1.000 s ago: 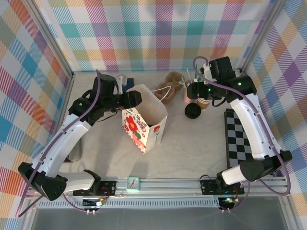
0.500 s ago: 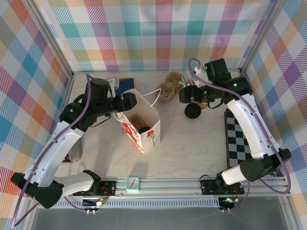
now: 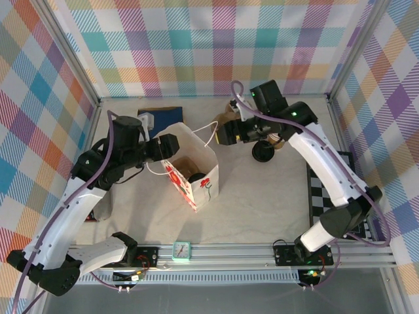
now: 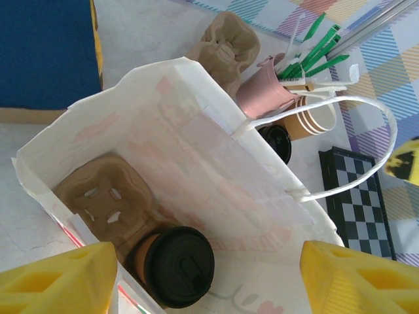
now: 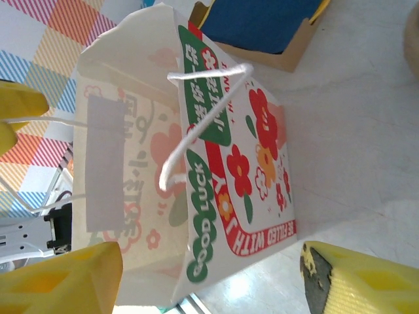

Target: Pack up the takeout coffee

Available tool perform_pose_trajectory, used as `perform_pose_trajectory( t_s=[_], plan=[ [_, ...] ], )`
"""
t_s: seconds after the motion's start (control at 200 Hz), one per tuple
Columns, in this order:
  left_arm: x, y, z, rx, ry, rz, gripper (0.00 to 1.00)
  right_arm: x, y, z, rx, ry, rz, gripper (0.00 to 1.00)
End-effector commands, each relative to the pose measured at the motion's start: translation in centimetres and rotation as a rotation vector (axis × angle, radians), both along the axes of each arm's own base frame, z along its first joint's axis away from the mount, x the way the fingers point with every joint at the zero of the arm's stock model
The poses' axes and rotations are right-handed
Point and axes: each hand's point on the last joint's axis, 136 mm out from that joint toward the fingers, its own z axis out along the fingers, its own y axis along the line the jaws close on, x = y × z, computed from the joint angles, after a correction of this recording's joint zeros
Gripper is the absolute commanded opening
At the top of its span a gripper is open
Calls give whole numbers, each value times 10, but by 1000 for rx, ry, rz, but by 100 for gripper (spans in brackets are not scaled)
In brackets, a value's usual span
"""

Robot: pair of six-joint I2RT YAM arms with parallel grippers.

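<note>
The takeout coffee [image 4: 178, 265], a brown cup with a black lid, stands upright inside the white flowered paper bag [image 3: 208, 157], in one slot of a cardboard cup carrier [image 4: 105, 196] on the bag's floor. The lid also shows from above [image 3: 196, 176]. My left gripper [image 3: 167, 146] hangs over the bag's left rim, open, its yellow fingers [image 4: 59, 278] apart with nothing between them [image 4: 209, 288]. My right gripper [image 3: 224, 134] is just right of the bag by its string handle [image 5: 190, 124]. It is open and empty [image 5: 209, 281], facing the bag's flowered side [image 5: 236, 157].
Behind the bag stand a pink cup of green stirrers [image 4: 268, 95], stacked unlidded brown cups [image 4: 314, 118], a loose black lid [image 3: 263, 152] and another cardboard carrier [image 4: 222, 42]. A blue box [image 3: 160, 111] is back left, a checkered board [image 3: 327, 186] right.
The left jaws opened and the arm drew back left over the bag's rim. The right arm swung left from the cups to the bag's handle side. The bag turned slightly.
</note>
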Motion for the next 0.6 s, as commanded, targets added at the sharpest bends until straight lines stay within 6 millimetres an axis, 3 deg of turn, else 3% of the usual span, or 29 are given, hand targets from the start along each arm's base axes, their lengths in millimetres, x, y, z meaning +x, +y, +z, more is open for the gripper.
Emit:
perform_pose_trajectory(
  t_s=[0.0,0.185,0.3,0.49,0.595],
  plan=[
    [-7,11,-6,20,15,30,74,7,20,12,60,-7,20,70],
    [-10,17,-13,40,23,47,72,15,36,7,58,4,27,67],
    [-9,18,-15,48,23,54,72,22,39,2,51,8,9,59],
    [-5,17,-14,54,22,53,70,27,31,-8,16,4,-54,21],
    [0,16,-14,64,19,57,66,24,23,-8,1,-5,-80,10]
  ],
)
